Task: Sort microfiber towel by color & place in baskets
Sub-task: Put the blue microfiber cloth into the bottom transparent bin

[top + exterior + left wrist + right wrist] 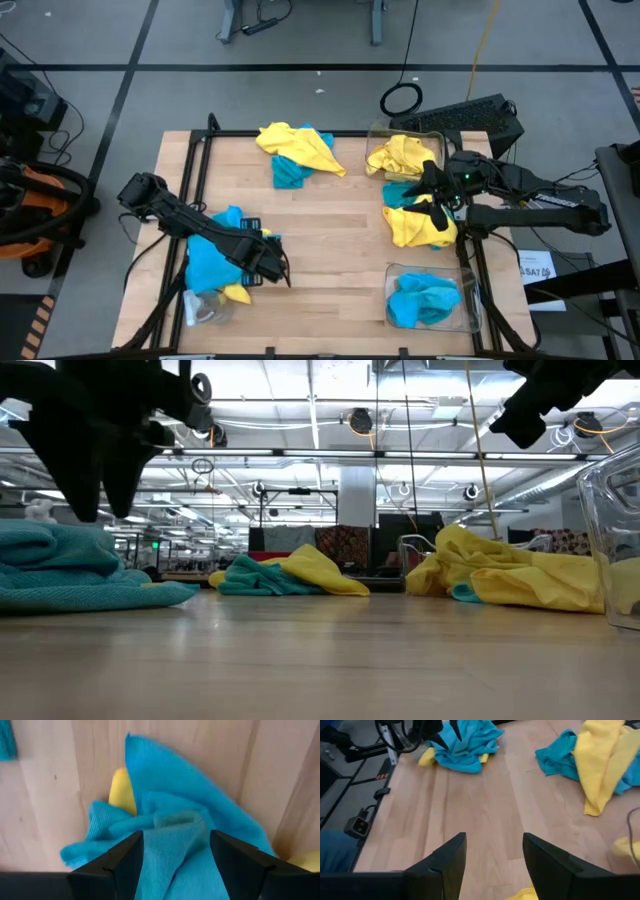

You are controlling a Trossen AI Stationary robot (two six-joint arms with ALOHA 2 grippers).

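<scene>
A heap of turquoise blue microfiber towels [210, 262] with a bit of yellow [121, 790] lies near the table's left edge. My left gripper [278, 270] hangs open just over its right part, pointing down, with blue cloth [170, 820] showing below and between the fingers. Whether they touch it I cannot tell. Yellow and blue towels [295, 150] lie at the far middle, and more yellow ones [415, 228] at the right. My right gripper [432, 197] is open and empty, raised above those. The far right basket [437, 135] holds yellow towels; the near right basket [392, 270] holds blue ones.
A small clear round glassy object [203, 308] sits at the near left, against the blue heap. Bare wood [340, 250] lies in the table's middle. A black keyboard [475, 115] stands beyond the far right corner. The near basket's clear wall [615, 540] rises at the right.
</scene>
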